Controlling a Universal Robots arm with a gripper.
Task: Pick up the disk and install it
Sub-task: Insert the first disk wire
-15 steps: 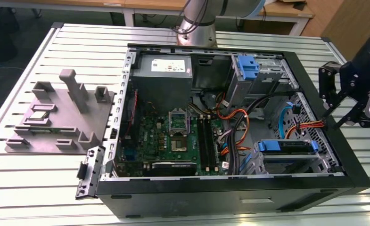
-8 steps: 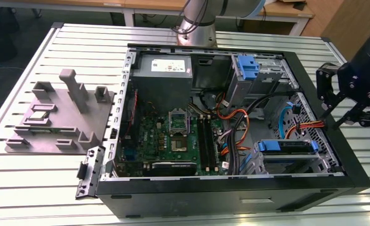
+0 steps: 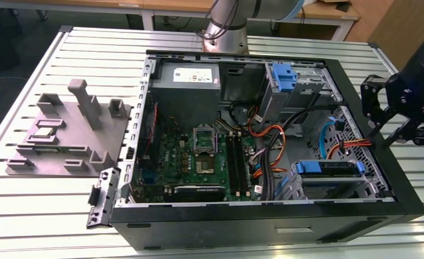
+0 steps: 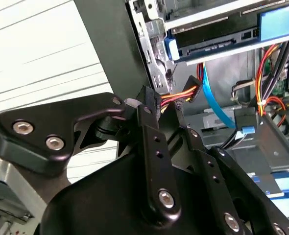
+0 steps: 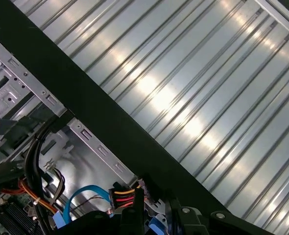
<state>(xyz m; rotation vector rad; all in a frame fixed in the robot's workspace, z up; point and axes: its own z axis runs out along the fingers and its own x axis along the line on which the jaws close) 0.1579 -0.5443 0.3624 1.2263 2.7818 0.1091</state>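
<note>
The disk [image 3: 327, 168] presented as a flat grey body framed by a blue plastic carrier, seen edge-on. It sat in the lower drive cage [image 3: 298, 186] of the open computer case [image 3: 269, 226], in the near corner toward the exterior view's right. Its long visible edge ran from the exterior view's left to its right, parallel to the case's near wall. In the second wrist view the disk [image 4: 218, 43] lay level between the cage's metal rails, with the carrier's blue end toward the case wall. My jaws hung outside the case, just beside its wall on the exterior view's right, and they were partly open. Count: one disk, one case, one grey power supply [image 3: 186, 78], one separate blue bracket [image 3: 282, 78] in the upper bay, and one grey fixture [image 3: 64, 135] on the table [image 3: 46, 194].
</note>
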